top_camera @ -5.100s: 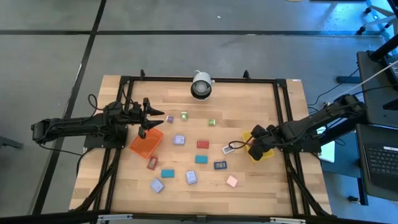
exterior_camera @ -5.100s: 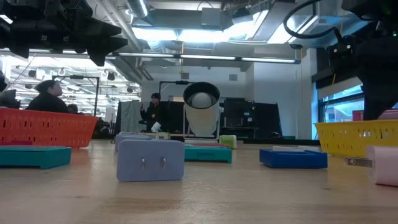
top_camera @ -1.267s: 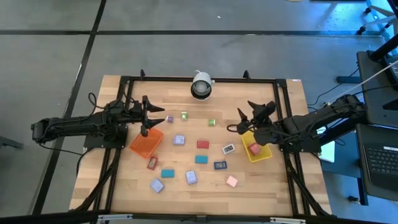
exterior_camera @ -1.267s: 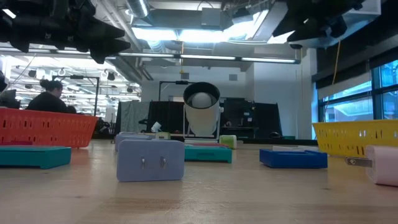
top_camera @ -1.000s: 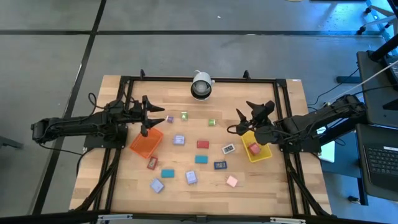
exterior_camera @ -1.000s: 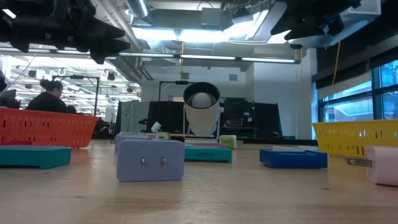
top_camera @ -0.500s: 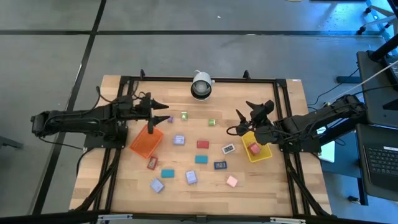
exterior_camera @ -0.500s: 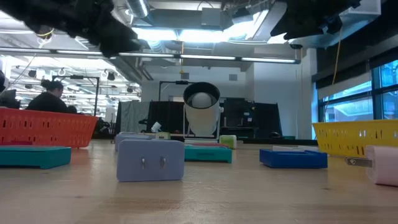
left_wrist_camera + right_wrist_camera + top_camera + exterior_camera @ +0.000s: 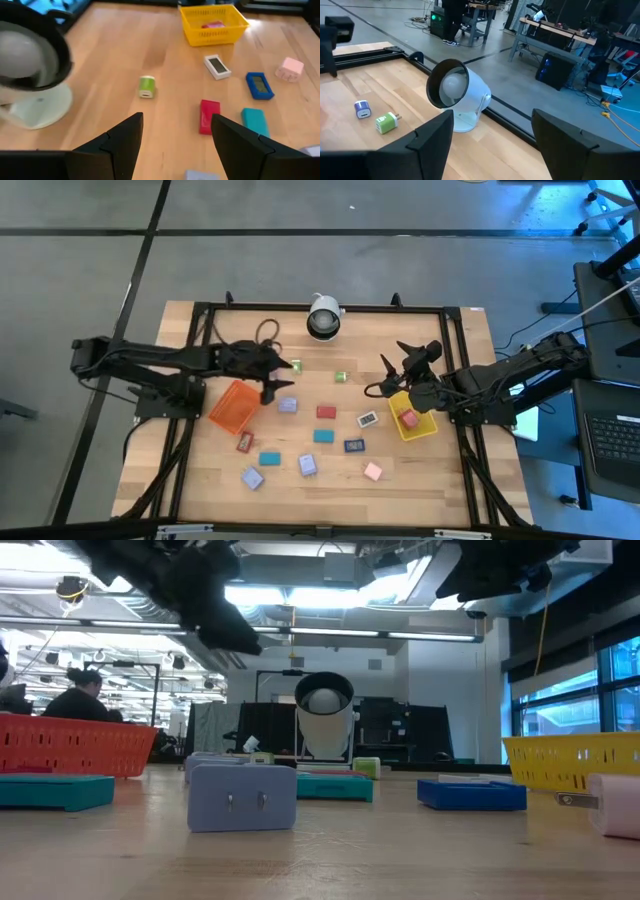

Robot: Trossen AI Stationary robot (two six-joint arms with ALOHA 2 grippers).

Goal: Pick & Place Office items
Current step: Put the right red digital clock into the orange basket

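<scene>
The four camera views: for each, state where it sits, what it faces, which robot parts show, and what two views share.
High: overhead, straight down; both arms, left tool, right tool.
Low: table height, facing the room; arms overhead.
Left wrist: faces the yellow tray; own fingers.
Right wrist: faces the white lamp; own fingers.
Shared: the lamp shows in all four views.

My left gripper [image 9: 277,376] reaches out over the wooden table [image 9: 200,480], jaws spread, just past the orange tray [image 9: 235,406] and beside a lavender block [image 9: 288,405]. My right gripper [image 9: 403,358] hangs open at the far edge of the yellow tray [image 9: 413,426], which holds a pink item [image 9: 408,418]. Small blocks lie scattered between.
</scene>
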